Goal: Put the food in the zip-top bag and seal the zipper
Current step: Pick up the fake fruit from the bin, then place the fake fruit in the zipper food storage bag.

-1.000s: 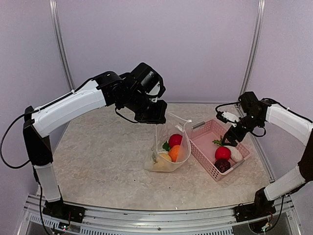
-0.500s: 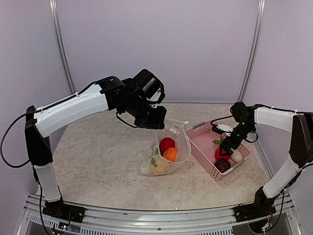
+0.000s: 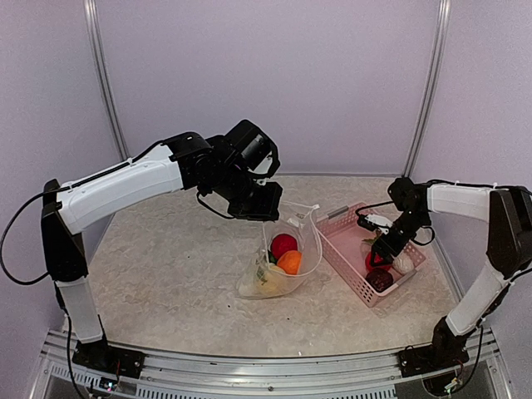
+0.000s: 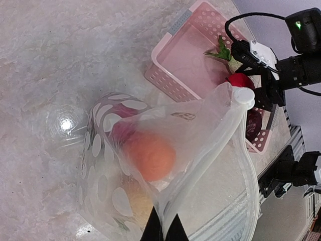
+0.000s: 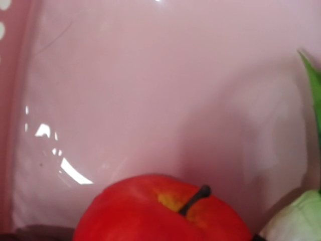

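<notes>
Left pincer (image 3: 264, 209): jaws together, clamped on the mouth edge of the zip-top bag (image 3: 311, 243), which hangs open at bench (image 3: 166, 266) centre and holds a red ball (image 3: 284, 244) and an orange ball (image 3: 290, 263). Right pincer (image 3: 382, 252): low inside the pink basket (image 3: 342, 249), apparently just above a red apple (image 5: 160, 216); jaws open; whether they are closing cannot be told
</notes>
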